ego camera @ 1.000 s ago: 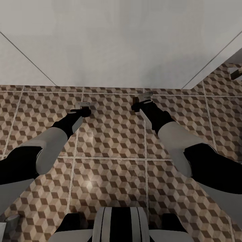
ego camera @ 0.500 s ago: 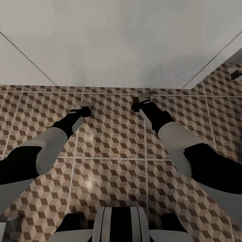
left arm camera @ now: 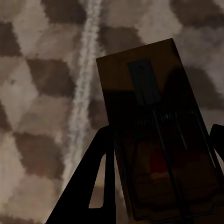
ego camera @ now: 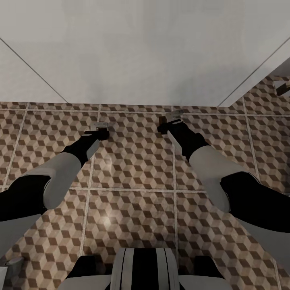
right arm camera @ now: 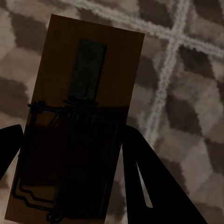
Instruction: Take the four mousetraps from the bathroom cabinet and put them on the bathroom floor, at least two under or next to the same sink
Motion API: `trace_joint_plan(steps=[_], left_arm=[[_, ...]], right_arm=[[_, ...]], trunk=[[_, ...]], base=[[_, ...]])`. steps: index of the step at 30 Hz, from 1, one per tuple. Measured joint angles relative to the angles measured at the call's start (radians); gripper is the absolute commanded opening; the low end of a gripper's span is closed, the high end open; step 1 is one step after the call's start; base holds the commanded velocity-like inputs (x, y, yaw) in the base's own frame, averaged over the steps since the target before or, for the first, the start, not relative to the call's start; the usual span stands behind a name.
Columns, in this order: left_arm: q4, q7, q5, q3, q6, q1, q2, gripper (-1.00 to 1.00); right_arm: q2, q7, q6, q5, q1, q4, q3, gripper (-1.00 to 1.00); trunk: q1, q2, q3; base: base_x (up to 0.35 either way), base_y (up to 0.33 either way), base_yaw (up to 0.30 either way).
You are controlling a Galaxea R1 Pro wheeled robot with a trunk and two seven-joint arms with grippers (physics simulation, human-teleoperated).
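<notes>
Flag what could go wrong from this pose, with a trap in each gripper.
1. Both mousetraps, left and right, look held above the bathroom floor; releasing now may let them drop and bounce or flip.
2. No sink is visible here, just a white panel ahead, so placement might miss the sink requirement.

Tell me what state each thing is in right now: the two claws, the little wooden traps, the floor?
left gripper: shut on a mousetrap, held above the tiles.
right gripper: shut on a mousetrap.
left mousetrap: clamped between the fingers, off the floor.
right mousetrap: clamped between the fingers.
bathroom floor: cube-patterned tiles; no trap visible lying on them here.
</notes>
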Motion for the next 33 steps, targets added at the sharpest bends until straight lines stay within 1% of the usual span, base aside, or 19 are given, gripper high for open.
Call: trace_joint_plan(steps=[8, 33], left_arm=[[0.000, 0.000, 0.000, 0.000, 0.000, 0.000, -0.008, -1.00], [0.000, 0.001, 0.000, 0.000, 0.000, 0.000, -0.009, -1.00]], right_arm=[[0.000, 0.000, 0.000, 0.000, 0.000, 0.000, 0.000, -1.00], [0.000, 0.000, 0.000, 0.000, 0.000, 0.000, 0.000, -1.00]], trunk=[[0.000, 0.000, 0.000], [0.000, 0.000, 0.000]], base=[[0.000, 0.000, 0.000], [0.000, 0.000, 0.000]])
